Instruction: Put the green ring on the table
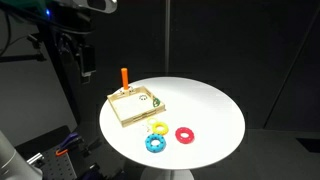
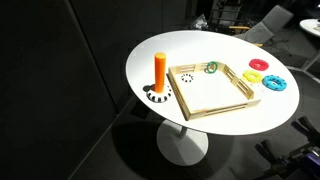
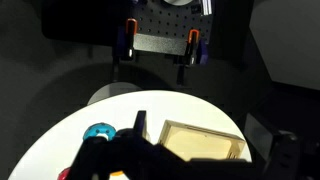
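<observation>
The tool [image 3: 185, 160] is a dark silhouette cut off at the bottom of the wrist view; I cannot tell whether it is spread or pressed together. It partly hides the wooden tray [image 2: 224, 109]. The green ring [image 2: 211, 68] lies in a corner of that tray on the white worktop [image 2: 150, 50].

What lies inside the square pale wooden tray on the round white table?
In an exterior view, the small green plastic ring lies by the far wall of the square pale wooden tray, near a small black-and-white mark. The near wall hides a thin strip of floor.

Black curtains [image 1: 270, 50] on some sides, dark grey floor [image 2: 95, 160], dim light
</observation>
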Motion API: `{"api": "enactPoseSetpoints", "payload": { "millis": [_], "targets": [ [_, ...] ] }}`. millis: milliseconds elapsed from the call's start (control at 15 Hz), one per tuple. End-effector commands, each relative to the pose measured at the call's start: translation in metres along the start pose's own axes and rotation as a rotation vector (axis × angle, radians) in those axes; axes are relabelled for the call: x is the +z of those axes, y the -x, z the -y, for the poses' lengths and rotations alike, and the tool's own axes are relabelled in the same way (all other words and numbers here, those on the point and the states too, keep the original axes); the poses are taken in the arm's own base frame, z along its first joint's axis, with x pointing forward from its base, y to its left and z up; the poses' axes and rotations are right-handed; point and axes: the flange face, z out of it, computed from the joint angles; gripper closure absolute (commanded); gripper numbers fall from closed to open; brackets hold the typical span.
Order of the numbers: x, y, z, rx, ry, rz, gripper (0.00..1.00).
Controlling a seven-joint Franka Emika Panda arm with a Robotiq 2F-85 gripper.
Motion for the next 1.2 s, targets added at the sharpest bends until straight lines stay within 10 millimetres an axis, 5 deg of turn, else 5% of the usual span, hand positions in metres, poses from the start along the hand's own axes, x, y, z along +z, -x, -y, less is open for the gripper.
{"api": "enactPoseSetpoints", "payload": {
  "millis": [0,467,1133],
  "targets": [
    [-0.001,0.0,0.0,0.0,0.0,-0.001,0.0],
    [0.008,-0.029,-0.009,0.006,-0.012,0.016,0.0],
    [0.078,-0.152,0.007,-0.023,0.045,0.052,0.0]
  ]
}}
